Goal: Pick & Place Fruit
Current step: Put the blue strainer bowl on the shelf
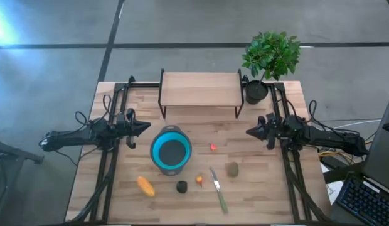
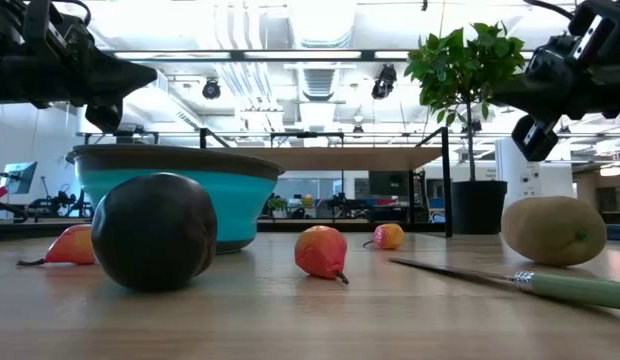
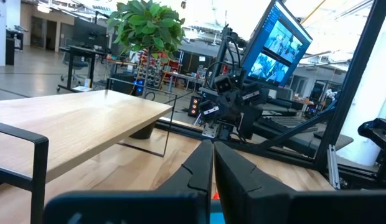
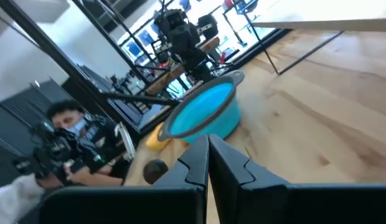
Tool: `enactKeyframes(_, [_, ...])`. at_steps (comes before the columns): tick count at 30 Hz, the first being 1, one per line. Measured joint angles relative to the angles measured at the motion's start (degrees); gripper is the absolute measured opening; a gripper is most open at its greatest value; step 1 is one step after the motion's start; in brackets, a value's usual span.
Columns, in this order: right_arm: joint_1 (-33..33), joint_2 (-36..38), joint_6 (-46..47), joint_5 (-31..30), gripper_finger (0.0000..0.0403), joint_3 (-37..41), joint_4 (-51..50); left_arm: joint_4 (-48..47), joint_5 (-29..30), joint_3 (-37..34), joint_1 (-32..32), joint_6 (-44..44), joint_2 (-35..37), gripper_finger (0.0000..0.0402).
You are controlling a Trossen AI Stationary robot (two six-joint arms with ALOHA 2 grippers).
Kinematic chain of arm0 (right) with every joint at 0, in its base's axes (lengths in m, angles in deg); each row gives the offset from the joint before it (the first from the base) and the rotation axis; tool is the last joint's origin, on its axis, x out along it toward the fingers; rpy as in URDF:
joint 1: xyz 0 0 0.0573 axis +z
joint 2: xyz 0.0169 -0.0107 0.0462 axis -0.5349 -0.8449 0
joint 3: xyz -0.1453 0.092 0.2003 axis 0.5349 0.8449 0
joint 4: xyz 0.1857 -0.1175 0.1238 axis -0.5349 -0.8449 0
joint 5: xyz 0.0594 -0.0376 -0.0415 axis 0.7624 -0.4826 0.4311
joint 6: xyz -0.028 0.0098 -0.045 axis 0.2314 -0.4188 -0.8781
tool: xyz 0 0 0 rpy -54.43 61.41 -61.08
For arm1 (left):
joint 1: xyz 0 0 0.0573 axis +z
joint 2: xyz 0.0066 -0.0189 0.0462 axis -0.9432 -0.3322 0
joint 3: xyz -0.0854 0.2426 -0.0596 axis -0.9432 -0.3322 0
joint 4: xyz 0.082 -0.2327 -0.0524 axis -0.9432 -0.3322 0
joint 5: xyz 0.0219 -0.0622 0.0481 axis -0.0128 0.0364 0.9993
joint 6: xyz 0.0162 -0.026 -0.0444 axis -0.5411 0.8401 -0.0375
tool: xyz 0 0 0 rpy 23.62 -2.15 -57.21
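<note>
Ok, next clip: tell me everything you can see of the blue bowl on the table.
The blue bowl is round, with a bright blue wall, a grey inside and a dark rim that has a small tab on two opposite sides. It looks like plastic or silicone. It stands upright on the wooden table, left of centre, in front of the low wooden shelf. From above it looks empty. Nothing touches it: the fruit pieces lie apart from it, and both arms wait at the table's sides.

Lighting: bright, even, from ceiling lights [image 2: 330,30]. Glare: top left floor [image 1: 6,25] overhead; blown-out window behind monitor [image 3: 277,43]. Focus: black fruit [image 2: 155,232] soft; right wrist view blurred.
</note>
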Motion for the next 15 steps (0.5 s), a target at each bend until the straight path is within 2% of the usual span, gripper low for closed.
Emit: enactKeyframes(15, [0.02,-0.01,3.04,-5.44,0.0008,-0.09,11.12,3.33,0.00,0.00,0.00,5.98,0.02,0.0019])
